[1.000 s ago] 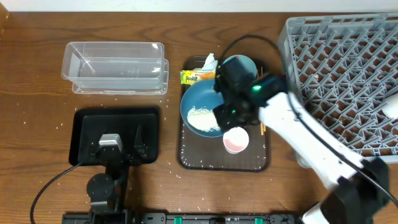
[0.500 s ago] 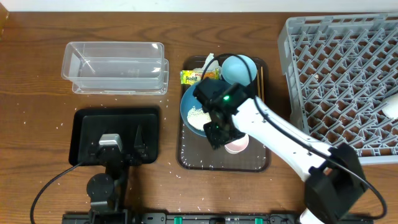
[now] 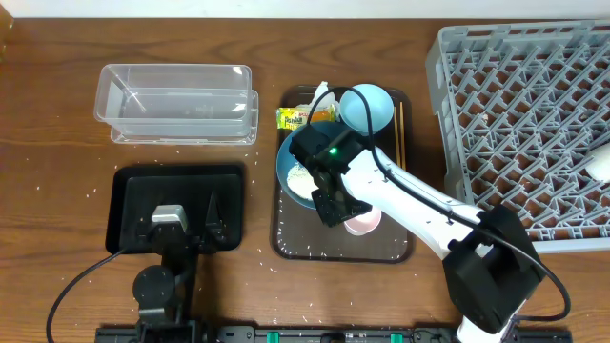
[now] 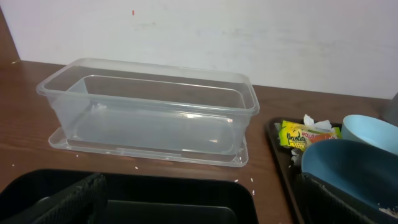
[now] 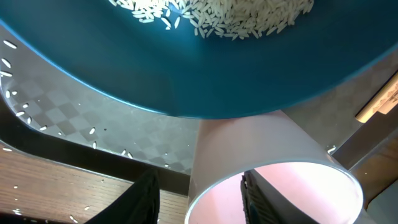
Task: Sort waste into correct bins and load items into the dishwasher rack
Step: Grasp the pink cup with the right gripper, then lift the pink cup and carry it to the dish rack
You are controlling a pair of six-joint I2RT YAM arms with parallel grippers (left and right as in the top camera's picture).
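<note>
My right gripper (image 5: 198,202) is low over the brown serving tray (image 3: 286,243), open. One finger is inside the white cup (image 5: 273,186) with the pink inside, the other outside its wall with a small gap. The dark-blue dish (image 5: 205,74) holding rice (image 5: 217,12) sits just behind the cup (image 3: 366,223). Further back are the light-blue bowl (image 3: 367,107), the chopsticks (image 3: 401,124), the yellow-green wrapper (image 3: 294,117) and the tissue (image 3: 320,93). My left gripper (image 3: 181,229) rests open and holding nothing over the black tray (image 3: 129,191).
The clear tub (image 3: 176,100) stands behind the black tray at the left. The grey dishwasher rack (image 3: 534,114) fills the right side. Loose rice grains lie on the serving tray and on the table near it.
My right arm swung from over the light-blue bowl to the left and forward, down onto the cup. Its jaws narrowed around the cup's rim. The left arm stayed still.
</note>
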